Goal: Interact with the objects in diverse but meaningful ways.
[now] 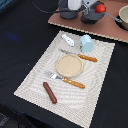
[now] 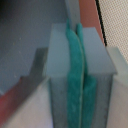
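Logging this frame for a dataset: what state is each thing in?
tool: shut on the grey saucepan's rim.
red tomato: in the saucepan.
pale blue-white cup: on the mat.
brown sausage: lying flat on the mat.
round tan plate: empty.

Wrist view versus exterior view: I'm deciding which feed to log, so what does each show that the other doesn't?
Only the wrist view shows the gripper close up: its teal pads are closed on the saucepan's rim. Only the exterior view shows the whole layout: placemat, round plate, fork, knife, sausage, cup, white bottle piece, tomato, saucepan. Both show the reddish-brown board.
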